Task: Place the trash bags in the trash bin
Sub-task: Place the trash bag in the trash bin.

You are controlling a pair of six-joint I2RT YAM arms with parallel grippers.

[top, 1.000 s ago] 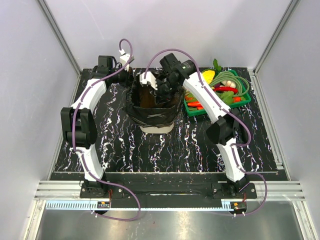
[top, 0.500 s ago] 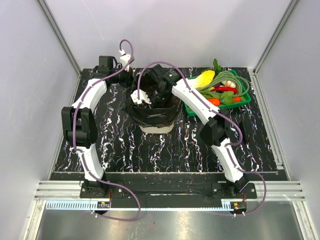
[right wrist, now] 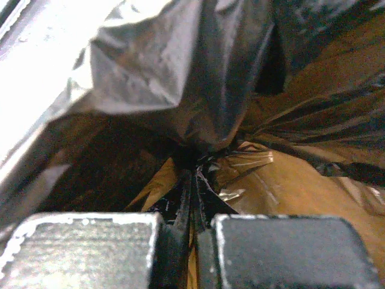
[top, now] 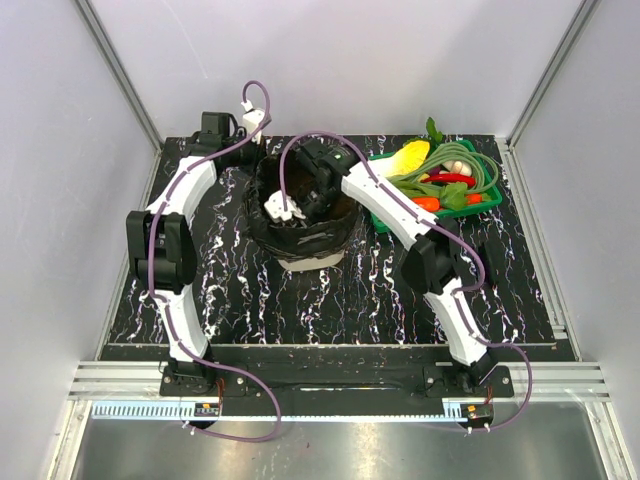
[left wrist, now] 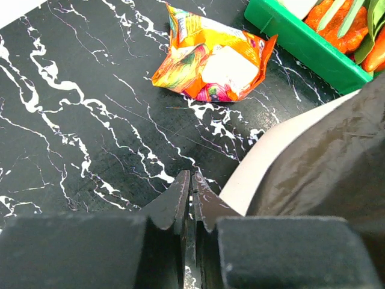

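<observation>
While my right fingers (right wrist: 179,203) pinch a fold of the trash bag (right wrist: 180,90) down inside the trash bin (top: 312,260), my left fingers (left wrist: 177,201) sit pressed together above the desk (left wrist: 72,120), just beside its far left wall.

Trash bin (top: 312,262) mostly hidden under draped trash bag (top: 300,236), only its pale base showing from above, jaws of right gripper (right wrist: 192,176) lost in blurred dark folds, green tray (left wrist: 304,43) cut off at corner
</observation>
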